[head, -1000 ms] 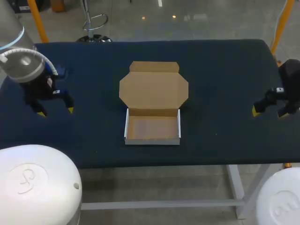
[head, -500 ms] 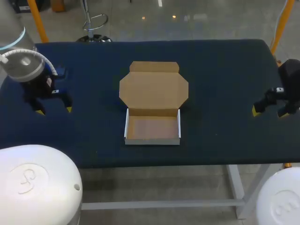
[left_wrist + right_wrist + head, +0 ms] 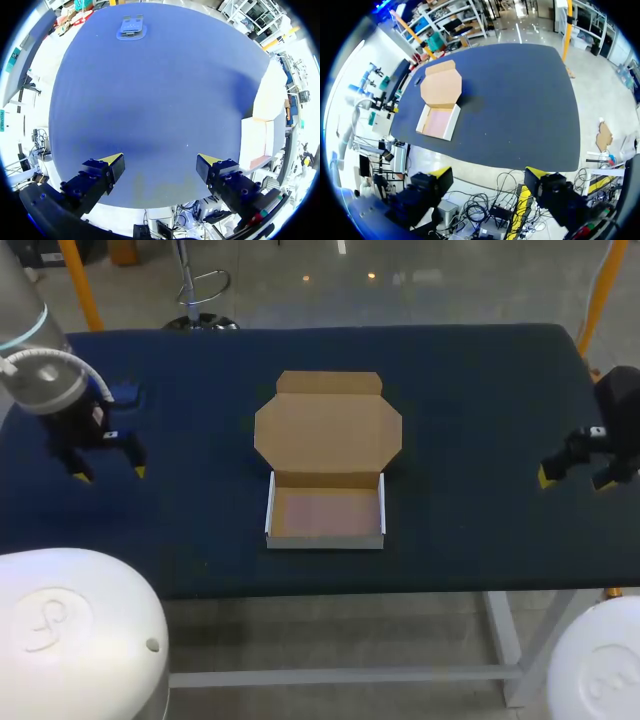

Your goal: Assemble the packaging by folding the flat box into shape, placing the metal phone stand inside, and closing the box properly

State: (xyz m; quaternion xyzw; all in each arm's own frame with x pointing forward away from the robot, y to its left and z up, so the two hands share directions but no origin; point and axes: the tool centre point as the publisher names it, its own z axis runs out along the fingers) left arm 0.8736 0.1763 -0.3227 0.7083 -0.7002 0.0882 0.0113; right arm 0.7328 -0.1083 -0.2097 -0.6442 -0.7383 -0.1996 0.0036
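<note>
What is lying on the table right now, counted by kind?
Cardboard box, tray folded up, lid lying open: 1
Phone stand, apart from the box, on the left arm's side: 1
Total: 2

Box [image 3: 325, 512] sits mid table [image 3: 480, 370], its lid [image 3: 328, 430] lying flat behind it. My left gripper [image 3: 110, 474] is way off left, phone stand [image 3: 131, 27] behind it; my right gripper [image 3: 572, 480] is far right.
</note>
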